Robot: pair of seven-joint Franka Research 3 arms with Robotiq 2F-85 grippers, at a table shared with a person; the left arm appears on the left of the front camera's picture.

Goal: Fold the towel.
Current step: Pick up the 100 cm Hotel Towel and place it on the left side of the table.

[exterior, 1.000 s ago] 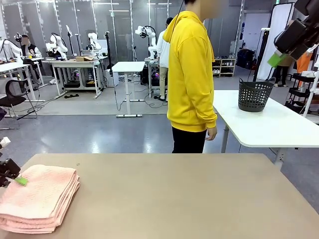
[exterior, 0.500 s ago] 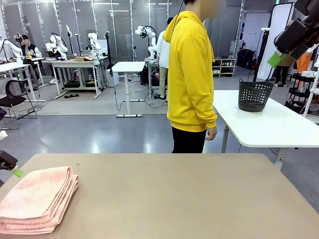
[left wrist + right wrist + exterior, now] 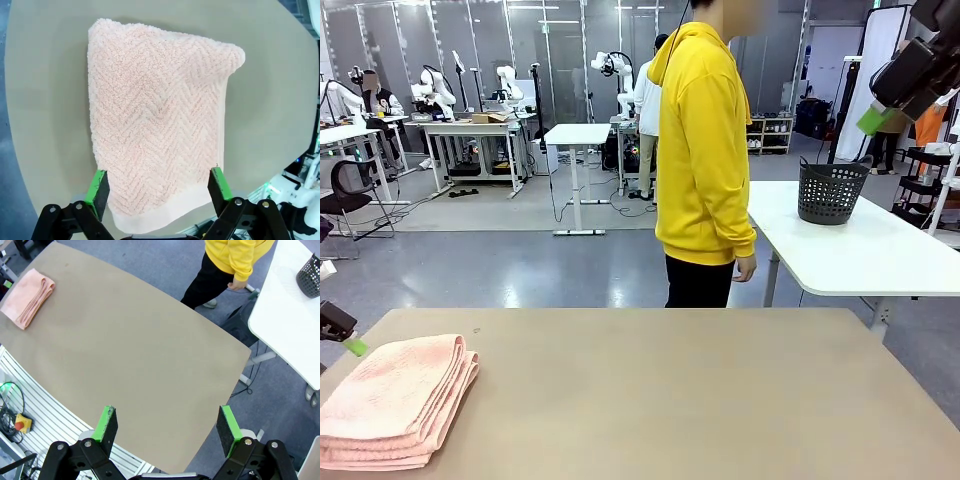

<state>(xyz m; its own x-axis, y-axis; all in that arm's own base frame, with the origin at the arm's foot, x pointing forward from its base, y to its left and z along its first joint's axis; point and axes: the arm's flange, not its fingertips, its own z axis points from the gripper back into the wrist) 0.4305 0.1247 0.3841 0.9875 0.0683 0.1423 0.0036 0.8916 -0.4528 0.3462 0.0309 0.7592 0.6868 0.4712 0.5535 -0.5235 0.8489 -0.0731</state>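
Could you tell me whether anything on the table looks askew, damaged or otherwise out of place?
Nothing stands out. The towel lies folded in a neat stack at the table's left near corner, its layers roughly aligned, with no spills or damage. Both grippers are clear of it.

The towel [image 3: 392, 403] is folded into a layered stack and lies flat at the near left corner of the worktop [image 3: 670, 400]. The left end effector [image 3: 340, 332] is seen at the left edge, just beside the towel's far corner. The right end effector [image 3: 910, 85] is held high at upper right. A person in a yellow hoodie [image 3: 705, 150] is positioned behind the worktop's far edge.
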